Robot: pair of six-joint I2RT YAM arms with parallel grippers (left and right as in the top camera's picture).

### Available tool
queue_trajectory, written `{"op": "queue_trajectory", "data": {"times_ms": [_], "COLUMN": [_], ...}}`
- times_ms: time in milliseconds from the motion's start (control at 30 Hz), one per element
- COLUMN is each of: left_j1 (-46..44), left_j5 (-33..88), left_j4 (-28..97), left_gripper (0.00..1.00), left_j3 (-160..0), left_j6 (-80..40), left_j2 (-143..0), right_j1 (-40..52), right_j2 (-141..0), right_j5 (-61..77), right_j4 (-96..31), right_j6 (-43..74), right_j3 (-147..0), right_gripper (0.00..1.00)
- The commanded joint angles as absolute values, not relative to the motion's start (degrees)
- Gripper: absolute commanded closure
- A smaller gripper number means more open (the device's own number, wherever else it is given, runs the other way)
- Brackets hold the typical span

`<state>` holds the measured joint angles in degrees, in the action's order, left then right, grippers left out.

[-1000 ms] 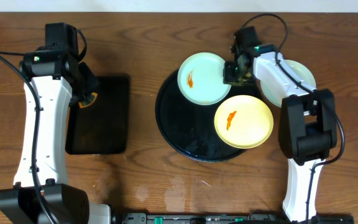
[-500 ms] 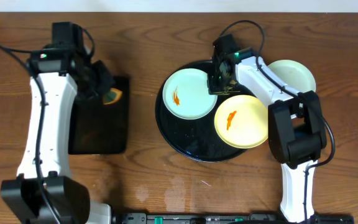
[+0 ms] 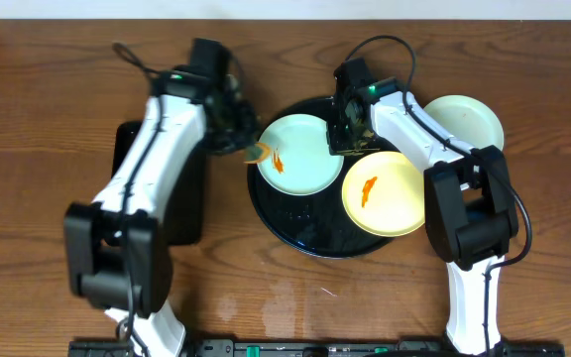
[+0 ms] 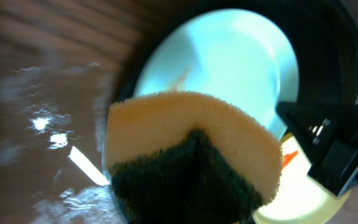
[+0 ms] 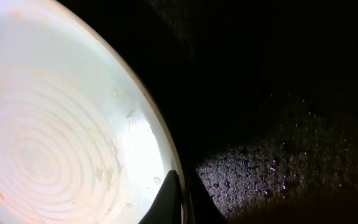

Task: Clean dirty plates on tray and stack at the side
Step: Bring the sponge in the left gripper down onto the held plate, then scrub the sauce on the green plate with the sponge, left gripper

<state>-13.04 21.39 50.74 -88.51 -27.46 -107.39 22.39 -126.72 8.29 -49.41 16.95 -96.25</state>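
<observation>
Left gripper (image 3: pixel 247 144) clamps sponge (image 4: pixel 191 155) and hovers at near edge of mint plate (image 3: pixel 300 154), which sits on tray (image 3: pixel 284 236). Right gripper (image 3: pixel 349 134) closed, apparently pinching far rim. Risk: hard scrub levers plate out of thin pinch and shoves it into yellow plate (image 3: pixel 388 191).

1 top-down, 2 close on plate (image 3: pixel 305 159)

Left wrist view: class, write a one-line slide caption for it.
A yellow-and-green sponge poised over the smeared mint-blue plate on the black tray.
</observation>
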Motion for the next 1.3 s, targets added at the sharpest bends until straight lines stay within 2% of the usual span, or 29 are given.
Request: {"op": "queue_trajectory", "data": {"times_ms": [0, 300, 333, 500, 533, 600, 800, 933, 1267], "left_j1": [-16.0, -21.4, -21.8, -23.2, -23.2, -23.2, -21.9, -21.4, -21.7], "left_j5": [22.5, 22.5, 22.5, 22.5, 22.5, 22.5, 22.5, 22.5, 22.5], "left_j4": [47.5, 37.3, 36.8, 35.4, 35.2, 35.3, 35.9, 36.4, 36.6], "left_gripper": [0.92, 0.91, 0.87, 0.83, 0.76, 0.71, 0.71, 0.64, 0.64], "left_j3": [-88.2, -88.2, -88.2, -88.2, -88.2, -88.2, -88.5, -88.5, -88.5], "left_j6": [-33.1, -36.3, -36.3, -36.3, -36.3, -35.7, -32.4, -32.4, -32.4], "left_j2": [-111.1, -119.9, -120.4, -121.0, -121.0, -121.0, -120.4, -119.7, -119.3], "right_j1": [23.4, 23.4, 23.4, 23.4, 23.4, 23.4, 23.4, 23.3, 23.4], "right_j2": [-127.4, -127.4, -127.4, -127.4, -127.4, -127.4, -127.4, -127.4, -127.4], "right_j5": [8.4, 8.4, 8.4, 8.4, 8.4, 8.4, 8.4, 8.4, 8.4], "right_j4": [-49.6, -49.6, -49.6, -49.6, -49.6, -49.6, -49.7, -49.7, -49.7], "right_j6": [17.4, 17.4, 17.4, 17.4, 17.4, 17.3, 17.3, 17.3, 17.3], "right_j3": [-96.2, -96.2, -96.2, -96.2, -96.2, -96.2, -96.2, -96.2, -96.2], "right_gripper": [0.99, 0.99, 0.99, 0.99, 0.99, 0.99, 0.99, 0.99, 0.99]}}
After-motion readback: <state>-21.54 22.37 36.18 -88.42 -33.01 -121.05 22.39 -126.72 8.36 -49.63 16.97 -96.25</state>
